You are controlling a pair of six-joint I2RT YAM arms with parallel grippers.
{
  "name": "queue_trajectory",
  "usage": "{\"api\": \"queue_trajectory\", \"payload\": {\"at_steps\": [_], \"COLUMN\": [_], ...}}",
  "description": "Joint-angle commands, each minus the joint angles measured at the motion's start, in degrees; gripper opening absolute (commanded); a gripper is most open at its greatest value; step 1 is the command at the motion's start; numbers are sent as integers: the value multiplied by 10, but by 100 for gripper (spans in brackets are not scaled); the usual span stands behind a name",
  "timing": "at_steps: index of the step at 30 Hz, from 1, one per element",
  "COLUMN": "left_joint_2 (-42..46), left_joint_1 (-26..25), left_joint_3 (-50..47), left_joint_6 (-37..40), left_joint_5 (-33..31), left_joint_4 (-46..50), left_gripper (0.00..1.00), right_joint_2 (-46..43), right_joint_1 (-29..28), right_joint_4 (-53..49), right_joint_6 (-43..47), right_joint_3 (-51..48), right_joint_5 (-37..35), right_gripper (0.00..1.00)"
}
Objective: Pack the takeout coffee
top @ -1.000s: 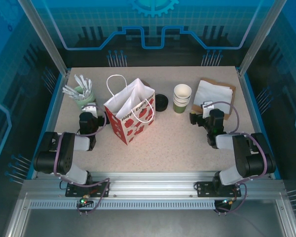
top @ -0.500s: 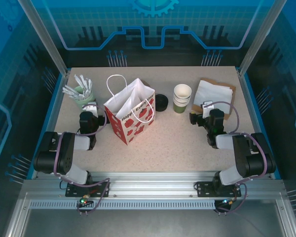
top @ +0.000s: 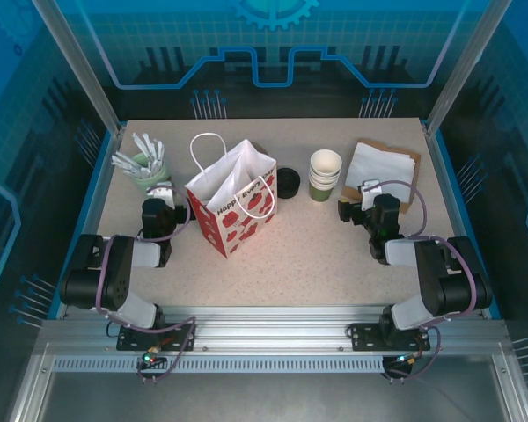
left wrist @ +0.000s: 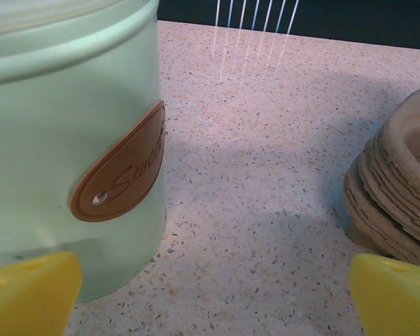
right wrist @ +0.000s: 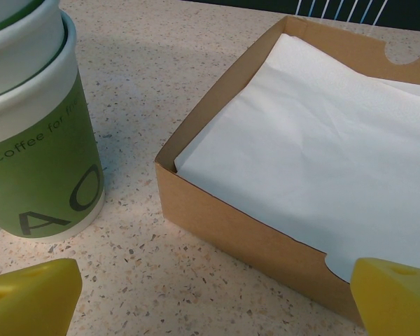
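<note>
1. a stack of black lids is standing on the table [top: 317, 255], between the paper bag [top: 233, 198] and the stack of green cups [top: 325, 174].
2. the left gripper [left wrist: 210, 297] is gaping wide, gripping nothing, beside the pale green cup [left wrist: 63, 140].
3. the right gripper [right wrist: 210, 297] is gaping wide, empty, facing the cardboard box [right wrist: 252, 231].

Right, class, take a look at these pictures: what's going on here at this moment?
Nothing is being handled yet. Both arms sit folded at the near edge of the table. The left hand is open beside the tin. The right hand is open, near the cup stack and the napkin box. A stack of black lids stands just right of the open bag.
</note>
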State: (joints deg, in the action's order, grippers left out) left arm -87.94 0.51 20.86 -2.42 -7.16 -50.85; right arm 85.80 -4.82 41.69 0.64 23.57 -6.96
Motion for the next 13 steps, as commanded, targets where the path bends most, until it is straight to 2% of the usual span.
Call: {"api": "queue_trajectory", "payload": {"at_steps": [1,13], "left_joint_2": [-3,-2], "left_joint_1": [-7,-6], "left_joint_3": [11,12], "left_joint_6": [14,14], "left_joint_5": [6,5], "left_joint_4": [-2,-2], "left_gripper": [99,99], "right_joint_2": [3,4], "right_joint_1": [7,9], "right_joint_4": [21,20], "right_joint_6": [-6,-5], "right_joint_3": [8,9], "right_joint_5": [7,17], "right_gripper": [100,100]}}
